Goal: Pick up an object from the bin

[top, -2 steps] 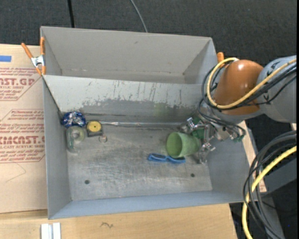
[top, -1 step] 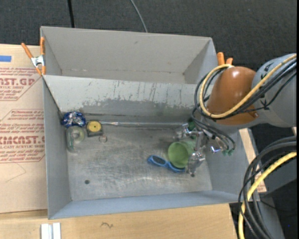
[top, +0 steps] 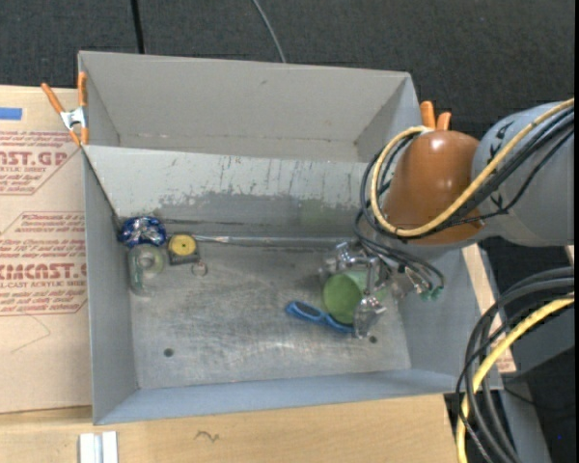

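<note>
A green cup (top: 338, 297) lies on the floor of the grey metal bin (top: 241, 95), in its right half and a little towards the near wall. The gripper (top: 358, 282) is down over it. Its metal fingers (top: 369, 309) stand apart, one at the cup's upper edge and the other at its lower right, so the cup sits between them. Whether they actually press on it I cannot tell, and the cup looks to rest on the floor. Just beside the cup, on its lower left and touching or nearly touching it, lies a slim curved blue thing (top: 312, 313) whose kind is hard to make out. Above the fingers the wrist carries a rounded orange cover (top: 429, 186) with yellow-and-black cables (top: 381, 177) looped round it, and the grey arm (top: 531, 172) comes in over the bin's right rim. The rest of the contents are well apart from all this, gathered in the far left corner of the floor: a crumpled blue-and-white piece (top: 140, 230) against the back wall, a small yellow disc (top: 181, 248) just to its right, and a pale, see-through cup or jar directly below the crumpled piece.
</note>
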Action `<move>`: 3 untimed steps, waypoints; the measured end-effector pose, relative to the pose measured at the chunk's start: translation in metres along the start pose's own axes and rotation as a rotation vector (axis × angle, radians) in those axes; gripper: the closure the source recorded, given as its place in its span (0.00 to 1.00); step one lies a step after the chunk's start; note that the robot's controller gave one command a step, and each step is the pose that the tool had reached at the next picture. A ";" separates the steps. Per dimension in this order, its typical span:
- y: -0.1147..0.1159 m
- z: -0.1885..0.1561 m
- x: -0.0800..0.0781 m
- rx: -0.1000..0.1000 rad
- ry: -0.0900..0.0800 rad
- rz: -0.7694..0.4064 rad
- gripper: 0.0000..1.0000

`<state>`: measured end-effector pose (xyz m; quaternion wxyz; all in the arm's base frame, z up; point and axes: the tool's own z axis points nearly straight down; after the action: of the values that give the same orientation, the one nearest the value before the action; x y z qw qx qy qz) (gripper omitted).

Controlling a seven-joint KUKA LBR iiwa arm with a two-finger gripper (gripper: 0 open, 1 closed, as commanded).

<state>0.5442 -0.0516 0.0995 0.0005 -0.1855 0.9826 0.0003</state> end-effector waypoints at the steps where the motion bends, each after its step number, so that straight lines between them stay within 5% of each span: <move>1: 0.015 0.028 -0.007 0.001 -0.003 0.228 0.00; 2: 0.015 0.027 -0.008 0.001 -0.001 0.227 0.00; 3: 0.015 0.027 -0.008 0.001 0.000 0.227 1.00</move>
<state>0.5462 -0.0349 0.0729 0.0003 -0.0732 0.9973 -0.0001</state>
